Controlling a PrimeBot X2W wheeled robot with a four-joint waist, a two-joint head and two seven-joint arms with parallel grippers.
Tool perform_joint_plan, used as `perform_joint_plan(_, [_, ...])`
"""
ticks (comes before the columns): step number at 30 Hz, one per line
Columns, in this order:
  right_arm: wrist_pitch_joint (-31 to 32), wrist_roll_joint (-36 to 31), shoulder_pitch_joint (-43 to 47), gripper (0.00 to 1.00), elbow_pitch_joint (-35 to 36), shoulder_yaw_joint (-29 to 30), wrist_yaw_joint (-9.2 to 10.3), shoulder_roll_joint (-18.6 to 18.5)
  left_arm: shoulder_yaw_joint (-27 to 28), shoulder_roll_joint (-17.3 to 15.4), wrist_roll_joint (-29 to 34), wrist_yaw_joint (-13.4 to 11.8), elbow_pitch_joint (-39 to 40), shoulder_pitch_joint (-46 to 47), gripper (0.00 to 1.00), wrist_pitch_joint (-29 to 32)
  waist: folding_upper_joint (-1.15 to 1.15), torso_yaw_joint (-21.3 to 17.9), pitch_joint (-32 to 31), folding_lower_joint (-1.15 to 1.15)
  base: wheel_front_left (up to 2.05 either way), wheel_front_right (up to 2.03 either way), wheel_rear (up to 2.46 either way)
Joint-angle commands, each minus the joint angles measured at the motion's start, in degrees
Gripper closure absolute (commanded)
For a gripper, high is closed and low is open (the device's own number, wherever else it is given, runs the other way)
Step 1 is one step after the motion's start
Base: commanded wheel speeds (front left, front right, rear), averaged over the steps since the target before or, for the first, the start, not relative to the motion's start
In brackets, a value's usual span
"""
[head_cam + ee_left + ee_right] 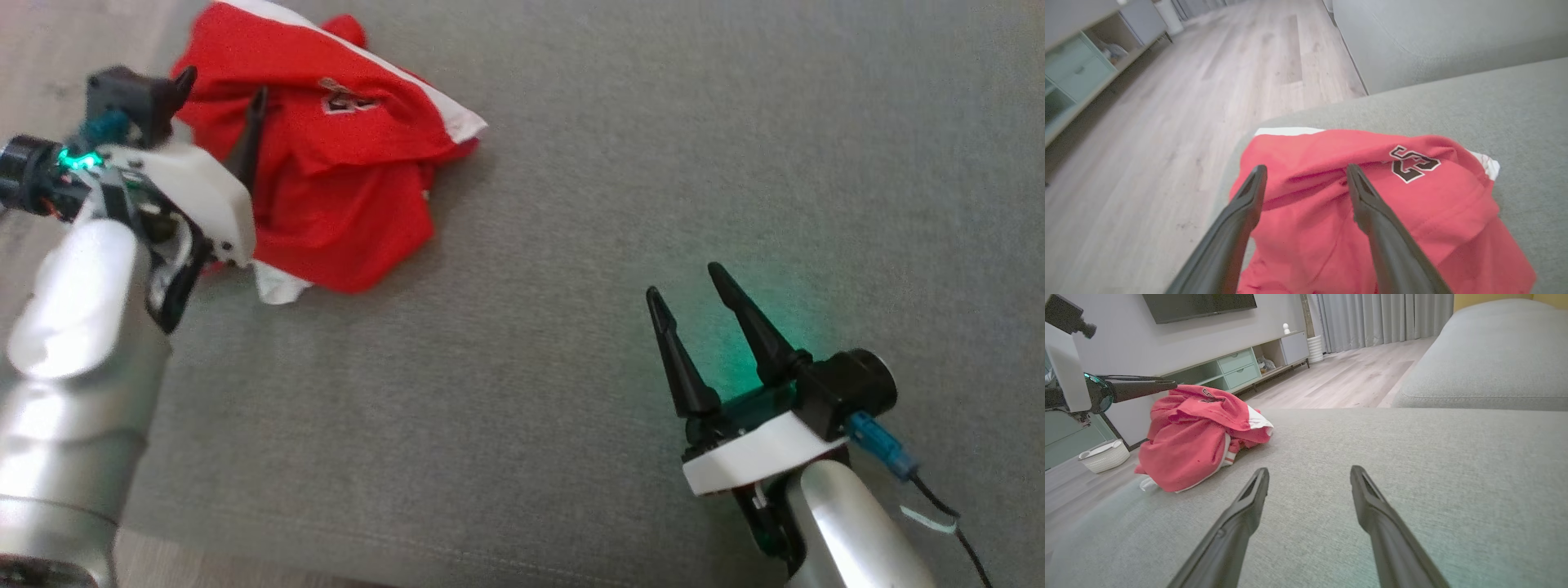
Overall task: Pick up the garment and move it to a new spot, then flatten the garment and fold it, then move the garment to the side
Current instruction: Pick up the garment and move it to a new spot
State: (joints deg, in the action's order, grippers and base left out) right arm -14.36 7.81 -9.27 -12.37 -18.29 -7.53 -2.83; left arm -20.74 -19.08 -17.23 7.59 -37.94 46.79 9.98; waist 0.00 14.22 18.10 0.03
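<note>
So I'm right at the start here, on the "pick it up" step, nothing grabbed yet. The crumpled red garment with white trim and a black printed number (343, 188) sits in a heap on the grey woven-fabric sofa cushion (571, 245), close to the corner on my left with the wood floor just past it. My left gripper (225, 83) is over the top of the heap with its fingers spread wide, one on each side of a raised fold. I can't tell whether the tips are touching cloth or just above it. My right gripper (684, 280) is also wide open, holding nothing, over bare cushion well apart from the garment. I reckon the next move is to sink the left fingers into that fold and pinch enough layers that the whole bundle lifts, not just one flap. As for containers, a small white woven basket (1106, 459) stands on the floor beyond the cushion, and I can't see inside it. The mint-green low cabinet (1237, 365) by the wall has an open cubby holding something small, too blurry to name.
</note>
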Motion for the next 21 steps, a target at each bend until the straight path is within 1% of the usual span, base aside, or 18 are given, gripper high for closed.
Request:
perform_joint_plan(1, [-0.63, -0.41, -1.48, 0.00, 2.08, -1.53, 0.04, -0.05, 0.73, -4.00, -1.80, -0.12, 0.38, 3.19, 0.00, 0.83, 0.00, -2.73, 3.01, -0.03, 0.00, 0.00, 0.00])
perform_joint_plan(6, [-0.63, -0.58, -1.96, 0.00, 2.51, -1.39, 0.04, -0.05, -4.70, -6.83, -9.26, -0.11, -3.83, 6.38, 0.00, 3.35, 0.00, -4.16, 4.38, -0.03, 0.00, 0.00, 0.00])
perform_joint_plan(7, [-0.63, -0.60, -1.94, 0.00, 2.55, -1.34, 0.04, -0.05, -5.81, -7.22, -10.32, -0.11, -4.38, 6.72, 0.48, 3.71, 0.00, -4.29, 4.45, -0.03, 0.00, 0.00, 0.00])
perform_joint_plan(8, [-0.63, -0.62, -1.92, 0.00, 2.57, -1.30, 0.04, -0.05, -6.97, -7.60, -11.35, -0.11, -4.74, 7.01, 1.00, 3.95, 0.00, -4.40, 4.48, -0.03, 0.00, 0.00, 0.00])
perform_joint_plan(10, [-0.63, -0.61, -1.84, 0.00, 2.53, -1.20, 0.04, -0.05, -8.88, -8.30, -13.27, -0.11, -5.15, 7.46, 1.00, 3.65, 0.00, -4.50, 4.30, -0.03, 0.00, 0.00, 0.00])
perform_joint_plan(12, [-0.63, -0.50, -1.73, 0.00, 2.35, -1.14, 0.04, -0.05, -10.36, -9.04, -14.27, -0.11, -5.13, 7.97, 1.00, 1.41, 0.00, -4.54, 3.72, -0.03, 0.00, 0.00, 0.00])
perform_joint_plan(13, [-0.63, -0.49, -1.71, 0.00, 2.30, -1.14, 0.04, -0.05, -10.95, -9.48, -14.22, -0.11, -4.87, 8.38, 1.00, -0.70, 0.00, -4.55, 3.31, -0.03, 0.00, 0.00, 0.00])
perform_joint_plan(15, [-0.63, -0.36, -1.69, 0.00, 2.29, -1.22, 0.04, -0.05, -10.83, -10.47, -13.06, -0.16, -4.69, 9.48, 1.00, -7.30, 0.00, -4.62, 2.20, -0.03, 0.00, 0.00, 0.00])
perform_joint_plan(19, [-0.63, 0.37, -1.24, 0.00, 2.13, -1.36, 0.04, -0.05, -9.97, -11.14, -10.57, -1.29, -4.90, 10.73, 1.00, -19.91, 0.00, -4.91, -1.15, -0.03, 0.00, 0.00, 0.00])
perform_joint_plan(20, [-0.63, 0.62, -1.05, 0.00, 2.04, -1.47, 0.04, -0.05, -9.64, -11.09, -10.37, -1.46, -4.71, 10.97, 1.00, -21.77, 0.00, -4.99, -2.14, -0.03, 0.00, 0.00, 0.00])
perform_joint_plan(21, [-0.63, 0.62, -1.05, 0.00, 2.04, -1.47, 0.04, -0.05, -9.64, -11.09, -10.37, -1.46, -4.71, 10.97, 1.00, -21.77, 0.00, -4.99, -2.14, -0.03, 0.00, 0.00, 0.00])
